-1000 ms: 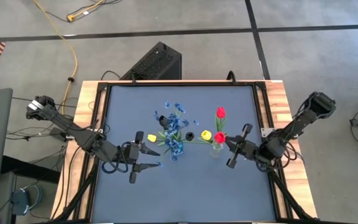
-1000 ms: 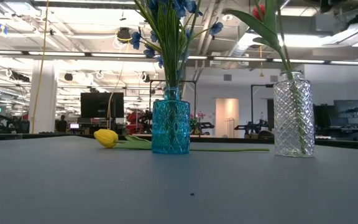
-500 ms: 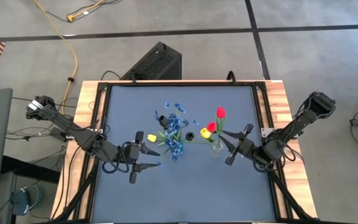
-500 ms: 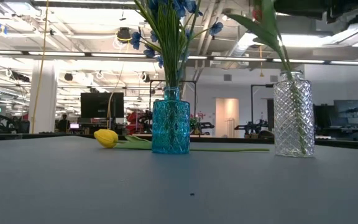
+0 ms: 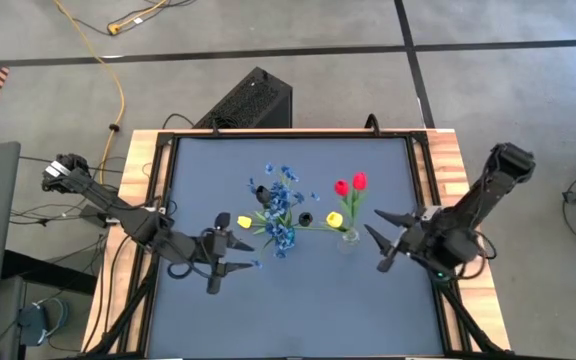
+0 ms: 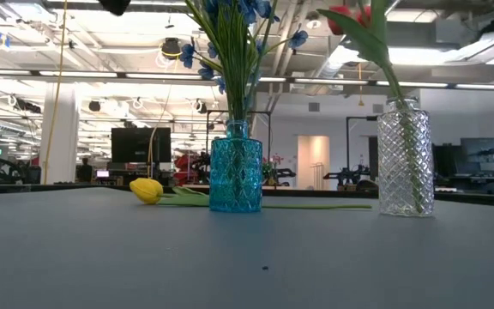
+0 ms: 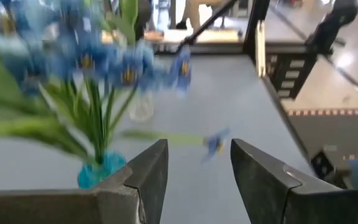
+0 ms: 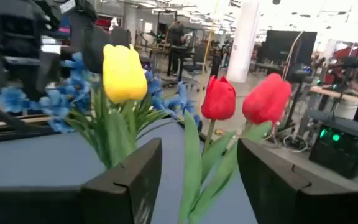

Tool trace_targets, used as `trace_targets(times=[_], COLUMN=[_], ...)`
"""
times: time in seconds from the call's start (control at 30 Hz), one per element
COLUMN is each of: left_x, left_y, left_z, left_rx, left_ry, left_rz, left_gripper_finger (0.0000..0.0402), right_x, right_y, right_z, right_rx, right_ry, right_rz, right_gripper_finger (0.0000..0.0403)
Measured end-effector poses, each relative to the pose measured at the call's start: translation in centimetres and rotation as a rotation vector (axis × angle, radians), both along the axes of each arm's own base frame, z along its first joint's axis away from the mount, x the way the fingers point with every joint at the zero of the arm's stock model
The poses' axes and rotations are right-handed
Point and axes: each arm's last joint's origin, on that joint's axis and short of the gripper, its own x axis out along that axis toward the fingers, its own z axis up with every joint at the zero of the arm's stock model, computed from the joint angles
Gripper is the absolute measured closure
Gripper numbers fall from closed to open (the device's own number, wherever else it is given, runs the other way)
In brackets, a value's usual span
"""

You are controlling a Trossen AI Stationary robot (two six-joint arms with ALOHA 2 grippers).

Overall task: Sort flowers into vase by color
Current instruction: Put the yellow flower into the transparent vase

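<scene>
Two red tulips point(image 5: 350, 184) stand in the clear glass vase point(image 6: 405, 159), their heads point(image 8: 241, 98) side by side. A yellow tulip point(image 5: 334, 218) stands upright beside them; which vase holds it I cannot tell. Blue blossom sprays point(image 5: 278, 215) stand in the blue vase point(image 6: 236, 176). Another yellow tulip point(image 6: 147, 190) lies flat on the table behind the blue vase. My right gripper point(image 5: 381, 241) is open, just right of the clear vase and touching nothing. My left gripper point(image 5: 248, 254) is open, left of the blue vase and nearer the table's near edge.
A black tulip's head stands above the table by the blue flowers. The blue mat point(image 5: 298, 310) has bare room along its near side. A wooden border point(image 5: 448, 150) and a black frame run around the mat.
My right gripper has opened, let go of the red tulip and drawn back toward the table's right edge. The freed tulip stays in the clear vase, and its head has swung up toward the far edge, beside the other red one.
</scene>
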Motion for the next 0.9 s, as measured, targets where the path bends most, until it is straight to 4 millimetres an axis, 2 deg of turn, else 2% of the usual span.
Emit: trace_targets(times=[0.13,0.27,0.5,0.73,0.83,0.9], left_x=[-0.3,-0.8,-1.3,-2.2,-2.2,-1.9], left_y=[0.1,0.5,1.6,4.9,6.5,7.5], left_z=[-0.9,-2.1,-7.4,-12.6,-13.6,-13.7], left_rx=[-0.008,0.062,0.202,0.241,0.197,0.173], left_ry=[0.091,0.206,0.287,0.274,0.239,0.200], left_rz=[0.004,0.021,0.081,0.179,0.183,0.179], left_gripper_finger=[0.0237,0.0237,0.0237,0.0237,0.0237,0.0237], right_x=[-1.2,-2.1,-2.5,-2.2,-2.1,-1.9], right_y=[1.1,1.9,2.9,2.8,2.7,2.7], right_z=[0.3,0.2,-0.8,-1.2,-1.2,-1.3], right_rx=[0.030,0.086,0.101,0.102,0.100,0.096], right_ry=[-0.004,-0.041,-0.061,-0.060,-0.060,-0.060], right_rz=[0.050,0.114,0.217,0.217,0.214,0.224], right_gripper_finger=[0.0168,0.0168,0.0168,0.0168,0.0168,0.0168])
